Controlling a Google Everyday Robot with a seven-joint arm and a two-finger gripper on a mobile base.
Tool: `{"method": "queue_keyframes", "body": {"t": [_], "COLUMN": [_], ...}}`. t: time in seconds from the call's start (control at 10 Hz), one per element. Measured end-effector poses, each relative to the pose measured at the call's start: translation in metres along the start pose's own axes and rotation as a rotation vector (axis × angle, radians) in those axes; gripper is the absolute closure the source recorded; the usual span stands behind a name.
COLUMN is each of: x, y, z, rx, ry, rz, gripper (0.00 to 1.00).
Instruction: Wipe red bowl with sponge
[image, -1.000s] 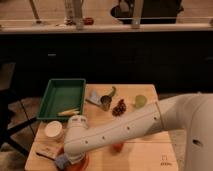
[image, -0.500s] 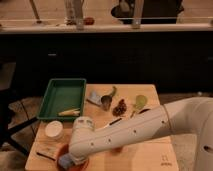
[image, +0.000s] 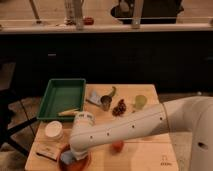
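Just left of the gripper, a flat tan-and-dark block (image: 46, 151) lies on the wooden table (image: 142, 155). A bit farther back, on the gripper's left, sits a white bowl (image: 53, 130). Well behind the gripper is a green tray (image: 62, 95) with a small yellow thing (image: 69, 112) in its near corner. The gripper (image: 70, 155) is down inside the red bowl (image: 85, 161), which sits at the front edge of the table. The pale blue sponge (image: 65, 159) shows right at the gripper, on its left side, inside the bowl. I cannot tell if the gripper is squeezing the sponge or is loose. The big white arm (image: 125, 130) runs up and away to the right of the gripper. Right of the gripper, a small orange-red fruit (image: 117, 146) peeks out from under the arm. Far behind the gripper and to its right stand a metal cup (image: 105, 103), a green pepper (image: 113, 91), a dark red bunch (image: 119, 107) and, farthest right, a green cup (image: 140, 101).
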Motion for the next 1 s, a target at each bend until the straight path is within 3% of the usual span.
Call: {"method": "queue_keyframes", "body": {"t": [0.4, 0.6, 1.0], "x": [-0.041, -0.051, -0.032], "y": [-0.012, 0.000, 0.041], "z": [0.016, 0.021, 0.007], "rx": [-0.043, -0.067, -0.078], "ry": [-0.047, -0.050, -0.011], "rz": [-0.072, -0.070, 0.031], "gripper": [0.99, 0.99, 0.99]}}
